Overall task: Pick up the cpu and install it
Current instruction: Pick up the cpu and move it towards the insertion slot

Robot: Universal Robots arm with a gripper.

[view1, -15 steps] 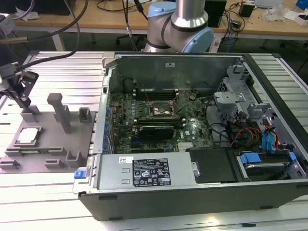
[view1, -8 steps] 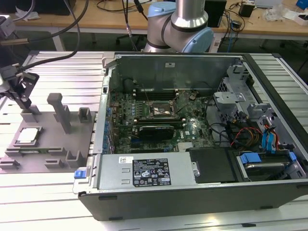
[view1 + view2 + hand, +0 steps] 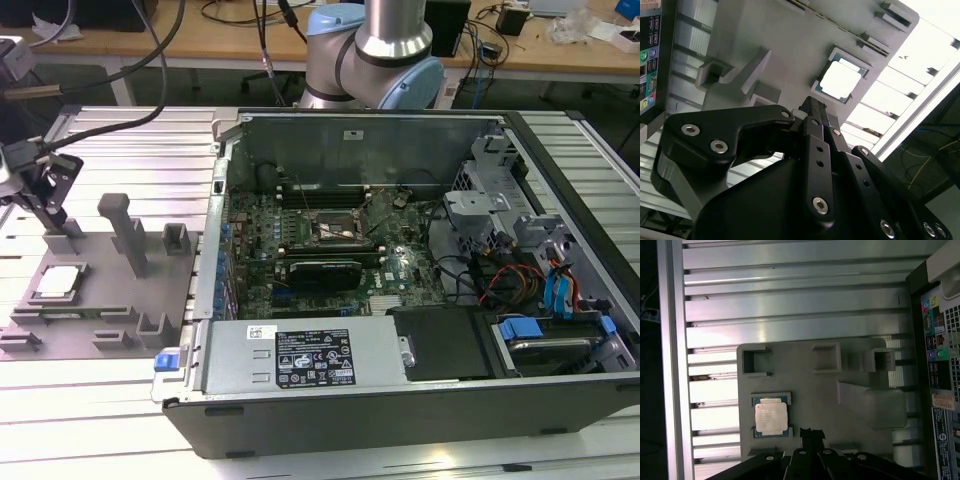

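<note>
One gripper point(image 3: 52, 215), on a single robot arm, hung above a grey fixture point(image 3: 112, 292) in the exterior view, close to the fixture's far edge and toward the exterior view's left. Its fingers looked drawn together, with nothing between them.

The cpu point(image 3: 771, 416) lay flat in a shallow square pocket of the fixture, silvery top facing up, and nothing touched it. In the first wrist view the dark fingertips point(image 3: 812, 432) stood just beside the cpu, off one of its sides rather than over its middle. In the exterior view the cpu sat below the gripper and nearer the fixture's front edge.

The cpu was almost square, so it showed no clear long axis. Its sides ran parallel to the fixture's edges, with no visible twist in the pocket.

Judging from these views, the relation that mattered was that sideways offset across the fixture. The gripper was near the chip but not centred above it.
</note>
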